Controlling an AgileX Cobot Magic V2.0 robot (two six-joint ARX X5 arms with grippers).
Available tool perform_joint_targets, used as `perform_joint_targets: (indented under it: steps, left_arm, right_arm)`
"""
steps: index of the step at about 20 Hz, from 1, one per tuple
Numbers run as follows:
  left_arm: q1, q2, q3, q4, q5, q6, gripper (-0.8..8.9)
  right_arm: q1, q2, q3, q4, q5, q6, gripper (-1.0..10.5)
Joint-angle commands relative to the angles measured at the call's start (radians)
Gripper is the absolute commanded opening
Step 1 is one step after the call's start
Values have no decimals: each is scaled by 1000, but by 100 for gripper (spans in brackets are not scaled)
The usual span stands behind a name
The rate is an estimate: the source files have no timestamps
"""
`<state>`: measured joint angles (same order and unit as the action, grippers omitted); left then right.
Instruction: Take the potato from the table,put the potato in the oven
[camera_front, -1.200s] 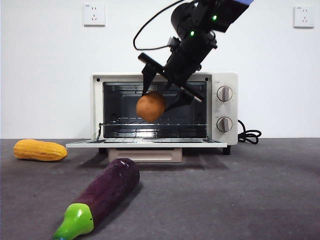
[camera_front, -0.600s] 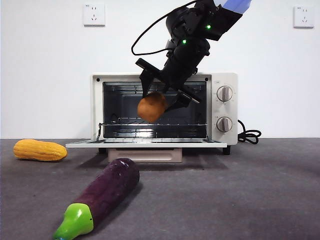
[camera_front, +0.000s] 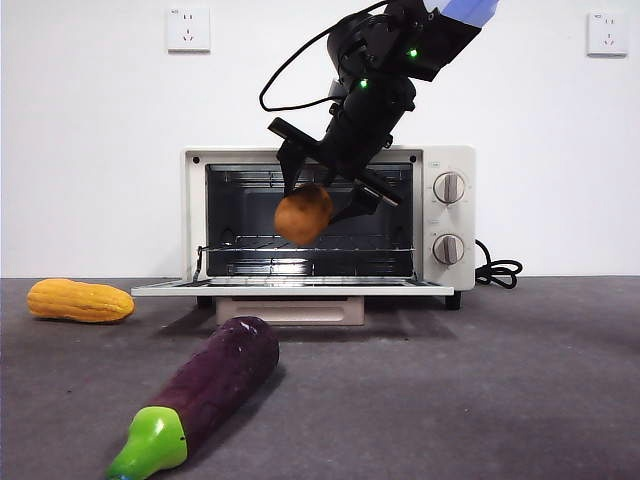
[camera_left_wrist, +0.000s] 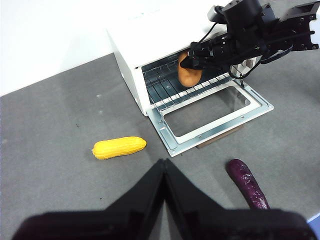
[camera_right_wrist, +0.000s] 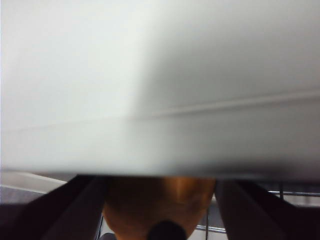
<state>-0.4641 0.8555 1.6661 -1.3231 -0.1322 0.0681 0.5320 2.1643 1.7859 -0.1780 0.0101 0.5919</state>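
The orange-brown potato (camera_front: 303, 213) hangs in front of the open mouth of the cream-white oven (camera_front: 448, 205), above its lowered door (camera_front: 290, 287). My right gripper (camera_front: 322, 200) is shut on it, reaching down from the upper right. In the right wrist view the potato (camera_right_wrist: 160, 202) sits between the two jaws, close under the oven's top (camera_right_wrist: 165, 100). From the left wrist view, the potato (camera_left_wrist: 189, 70) is at the oven's opening over the wire rack (camera_left_wrist: 170, 85). My left gripper (camera_left_wrist: 165, 167) waits high above the table (camera_front: 480, 380), shut and empty.
A purple eggplant (camera_front: 215, 385) with a green stem lies on the table in front of the oven door. A yellow corn cob (camera_front: 80, 300) lies at the left. The oven's black cord (camera_front: 498, 271) coils at its right.
My right gripper has carried the potato a little further toward the oven's opening; over the last half second it barely moved. Nothing else has shifted.
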Motion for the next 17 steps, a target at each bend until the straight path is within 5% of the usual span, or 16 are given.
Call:
perform_joint_targets:
  steps: [1,4,17]
  left_arm:
    - [-2,-3,-8,5,-3,11,-6]
    - [-2,-4,-8,5,-3,14,-6]
    - [-2,-15,-8,5,-3,14,-5]
  right_arm:
    - [11,31,1,-4,6,5,364]
    - [13,31,1,-3,6,2,575]
    - [64,6,1,-36,81,-73,566]
